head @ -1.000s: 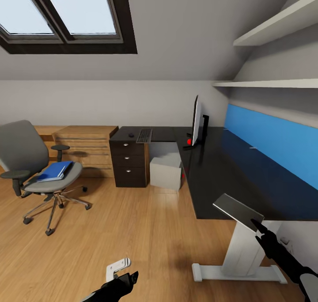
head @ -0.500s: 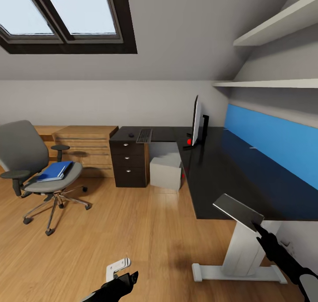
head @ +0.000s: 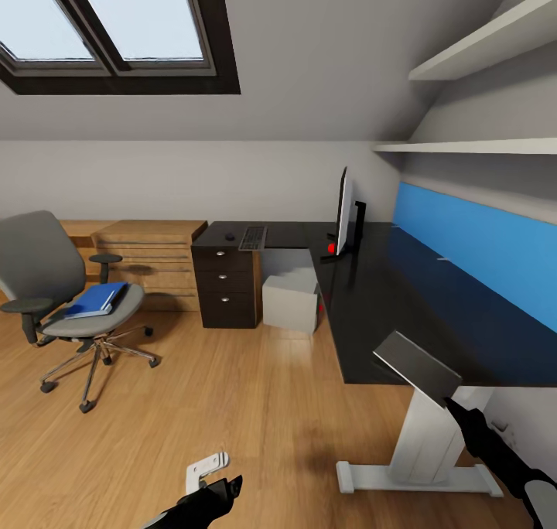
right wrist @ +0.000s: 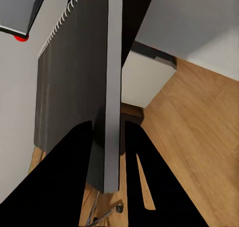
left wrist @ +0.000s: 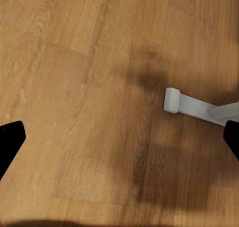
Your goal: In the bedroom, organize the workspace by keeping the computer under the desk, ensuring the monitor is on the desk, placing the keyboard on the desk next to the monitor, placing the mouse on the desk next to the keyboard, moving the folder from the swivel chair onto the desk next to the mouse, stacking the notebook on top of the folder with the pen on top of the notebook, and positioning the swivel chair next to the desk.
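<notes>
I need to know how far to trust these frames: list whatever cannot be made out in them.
- Monitor: head view, seen edge-on, screen face hidden.
- Mouse: head view, too small for detail.
- Pale speck on the desk: head view, too small to identify.
- Notebook: right wrist view, near end covered by the fingers of the right gripper.
- Left gripper: head view, cut off by the bottom edge.

Glossy black desk [head: 402,297], bright blue folder [head: 97,298] on grey swivel chair [head: 46,281], dark grey notebook [head: 418,368].
</notes>
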You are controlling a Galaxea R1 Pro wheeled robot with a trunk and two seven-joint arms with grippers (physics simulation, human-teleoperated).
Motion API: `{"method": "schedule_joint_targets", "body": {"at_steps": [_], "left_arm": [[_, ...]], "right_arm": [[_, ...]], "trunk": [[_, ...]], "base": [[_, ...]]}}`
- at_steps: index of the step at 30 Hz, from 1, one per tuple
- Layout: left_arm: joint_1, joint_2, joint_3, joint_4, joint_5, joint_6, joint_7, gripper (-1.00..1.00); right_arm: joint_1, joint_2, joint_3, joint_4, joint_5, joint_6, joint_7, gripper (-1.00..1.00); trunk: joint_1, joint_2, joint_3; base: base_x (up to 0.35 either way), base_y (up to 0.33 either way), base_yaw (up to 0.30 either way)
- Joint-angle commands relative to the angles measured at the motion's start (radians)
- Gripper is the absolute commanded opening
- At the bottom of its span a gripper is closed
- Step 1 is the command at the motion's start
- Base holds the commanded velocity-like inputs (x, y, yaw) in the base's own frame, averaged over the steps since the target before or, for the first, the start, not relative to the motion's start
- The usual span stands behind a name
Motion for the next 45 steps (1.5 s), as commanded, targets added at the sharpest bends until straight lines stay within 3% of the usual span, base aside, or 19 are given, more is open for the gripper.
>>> {"method": "schedule_joint_targets", "body": {"at_steps": [1,9,28,30,31,34,45], "left_arm": [[-0.001,0.0,-0.002,-0.001,0.01,0.002,0.01,1.0],[-0.001,0.0,-0.002,0.011,0.009,0.002,0.009,1.0],[-0.001,-0.001,-0.002,0.014,0.009,0.002,0.009,1.0],[-0.001,-0.001,-0.002,0.014,0.009,0.002,0.009,1.0],[-0.001,-0.001,-0.002,0.016,0.009,0.002,0.009,1.0],[-0.001,-0.002,-0.003,0.028,0.008,0.002,0.008,1.0],[-0.001,-0.003,-0.003,0.04,0.007,0.002,0.008,1.0]], "right_arm": [[-0.001,0.0,-0.002,0.001,-0.004,0.008,0.0,-1.0],[-0.001,0.0,-0.002,0.0,-0.004,0.008,0.0,-1.0],[0.0,0.004,0.014,-0.014,-0.003,0.009,0.029,-1.0],[0.0,0.009,0.019,-0.036,-0.003,0.011,0.048,-1.0],[0.0,0.028,0.029,-0.083,-0.001,0.014,0.061,-1.0],[0.0,0.05,0.038,-0.123,0.002,0.016,0.067,-1.0],[0.001,0.068,0.047,-0.141,0.007,0.017,0.067,-1.0]], "trunk": [[0.0,-0.001,-0.001],[0.0,-0.001,-0.001],[-0.073,0.132,0.058],[-0.081,0.146,0.065],[-0.084,0.153,0.068],[-0.096,0.174,0.077],[-0.138,0.251,0.112]], "base": [[0.0,0.0,0.0],[0.0,0.0,0.0],[0.0,0.0,0.0],[0.0,0.0,0.0],[0.0,0.0,0.0],[0.0,0.0,0.0],[0.0,0.0,0.006]]}}
